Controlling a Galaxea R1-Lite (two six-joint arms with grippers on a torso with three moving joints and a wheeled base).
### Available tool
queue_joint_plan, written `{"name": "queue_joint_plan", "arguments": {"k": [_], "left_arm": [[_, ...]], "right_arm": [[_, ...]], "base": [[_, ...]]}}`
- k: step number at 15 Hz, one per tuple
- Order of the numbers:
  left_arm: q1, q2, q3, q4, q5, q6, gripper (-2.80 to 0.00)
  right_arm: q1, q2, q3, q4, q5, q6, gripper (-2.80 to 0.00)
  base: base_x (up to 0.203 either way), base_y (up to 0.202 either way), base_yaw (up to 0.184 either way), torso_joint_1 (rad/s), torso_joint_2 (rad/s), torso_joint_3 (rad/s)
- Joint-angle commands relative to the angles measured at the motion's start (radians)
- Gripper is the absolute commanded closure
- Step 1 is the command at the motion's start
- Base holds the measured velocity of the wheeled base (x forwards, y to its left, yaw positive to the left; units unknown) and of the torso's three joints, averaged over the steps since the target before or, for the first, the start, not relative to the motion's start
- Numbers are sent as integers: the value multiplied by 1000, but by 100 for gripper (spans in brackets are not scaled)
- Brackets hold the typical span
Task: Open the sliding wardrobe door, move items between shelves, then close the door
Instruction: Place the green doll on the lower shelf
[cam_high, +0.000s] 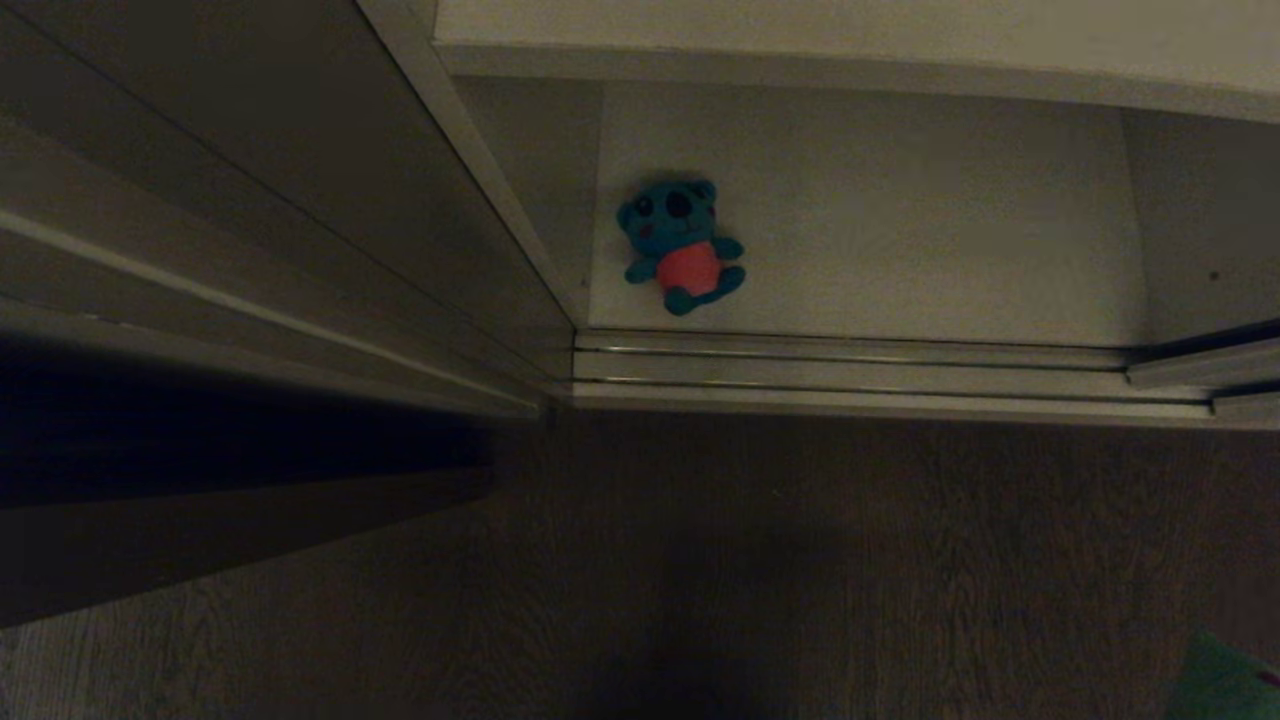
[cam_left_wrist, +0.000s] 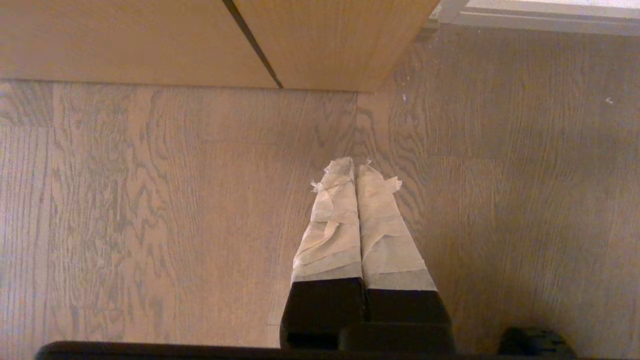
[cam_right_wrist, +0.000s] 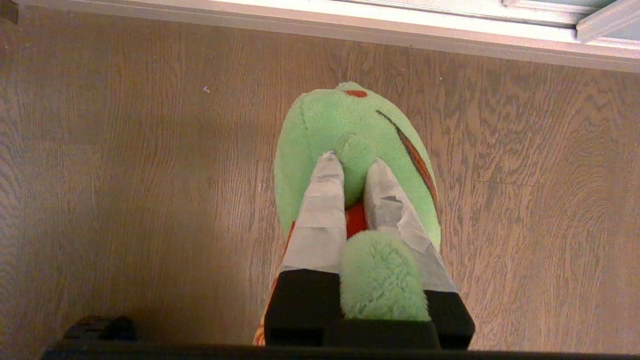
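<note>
While the right tool (cam_right_wrist: 350, 167) pinches the frog (cam_right_wrist: 350, 135) over the floor (cam_right_wrist: 125, 200) and the left tool (cam_left_wrist: 356, 170) hangs clenched and empty, the bear (cam_high: 682, 247) sits on the shelf (cam_high: 900, 230), and that shallow plush pinch could slip mid-lift.

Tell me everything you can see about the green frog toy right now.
The green frog is a fuzzy lime-green plush with a dark red-edged mouth line, a small red mark on its head and red patterned cloth below. The right gripper is shut on it, taped fingers pinching plush between them, a fluffy limb sticking back toward the wrist. It hangs above the wood floor, near the wardrobe's track; a green corner of it shows in the head view.
</note>
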Motion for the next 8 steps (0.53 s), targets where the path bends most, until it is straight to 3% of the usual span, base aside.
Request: {"name": "queue_joint_plan", "arguments": {"k": [1,8], "left_arm": [[0,-1,0,0,0,0,0],[0,-1,0,0,0,0,0]], "right_arm": [[0,0,0,-1,1,-2,0],[0,0,0,0,1,-2,0]], "base": [[0,0,0,0,0,0],[0,0,0,0,0,0]]}}
